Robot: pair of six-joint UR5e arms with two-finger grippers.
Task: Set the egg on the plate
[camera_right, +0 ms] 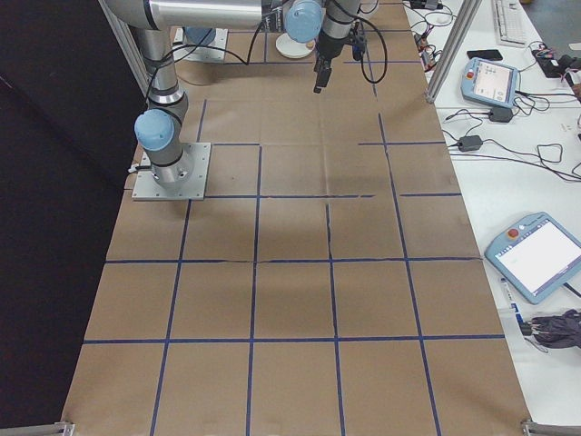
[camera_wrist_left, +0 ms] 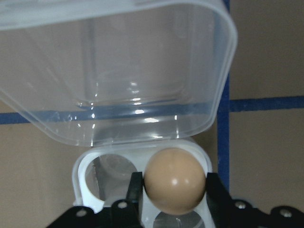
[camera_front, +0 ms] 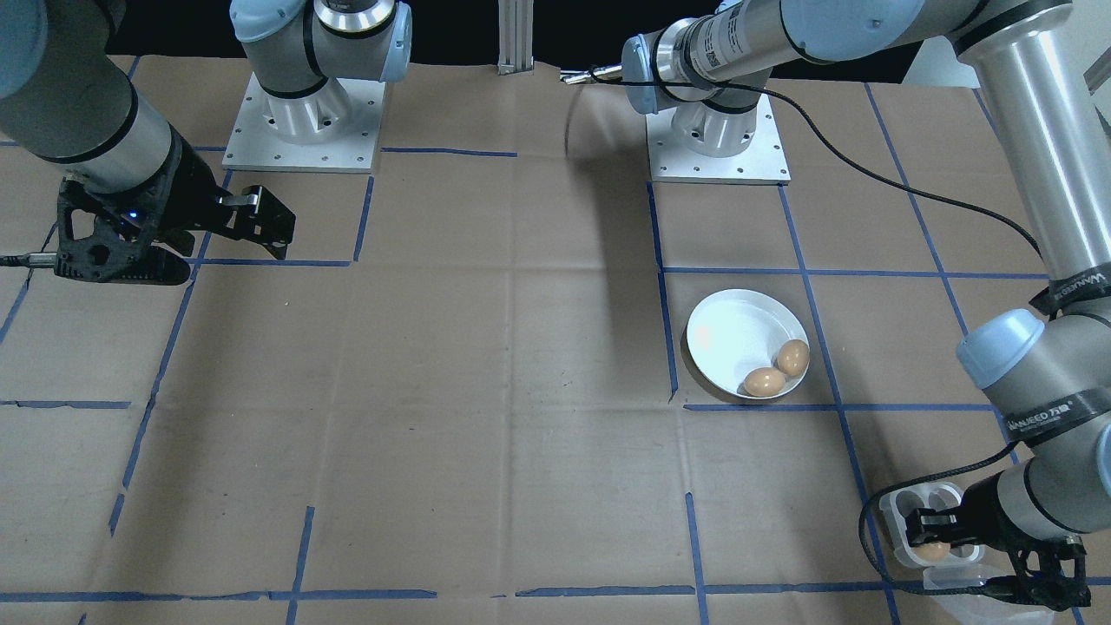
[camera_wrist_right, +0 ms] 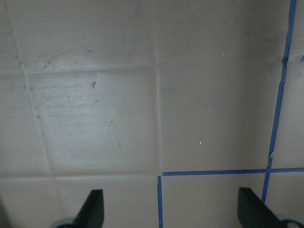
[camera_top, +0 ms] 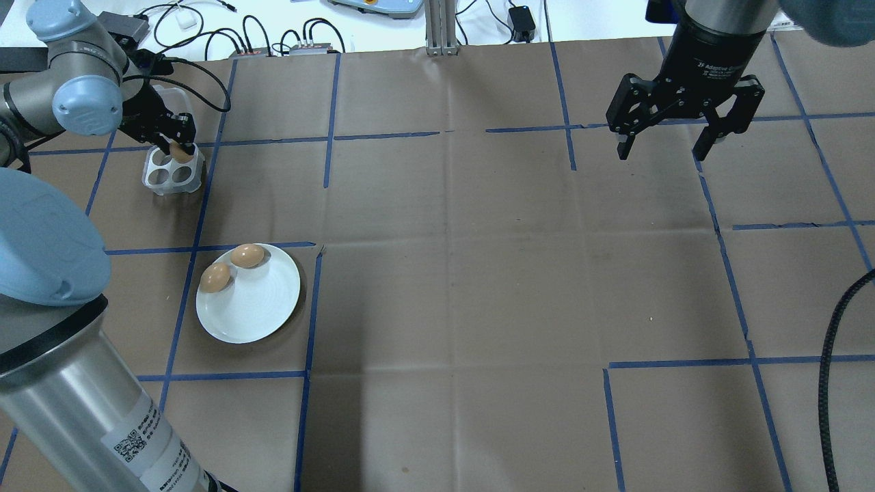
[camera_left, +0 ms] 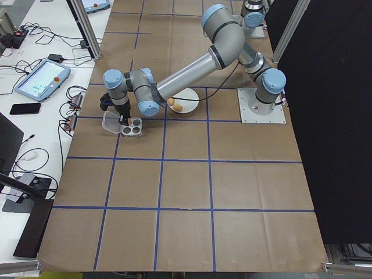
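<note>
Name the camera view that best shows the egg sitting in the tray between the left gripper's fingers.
The left wrist view: the egg shows large and clear between the left gripper's fingers, over the egg tray. Overhead and front-facing views show it small and partly hidden by the gripper. Exterior left shows only the tray; exterior right and the right wrist view show nothing of it.

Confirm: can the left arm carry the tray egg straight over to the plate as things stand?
Probably yes. The left gripper is already closed on the egg in the tray, and the plate has open space beside its two eggs; nothing lies between.

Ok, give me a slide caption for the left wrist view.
Left gripper closed on a brown egg over the open clear egg tray.
</note>
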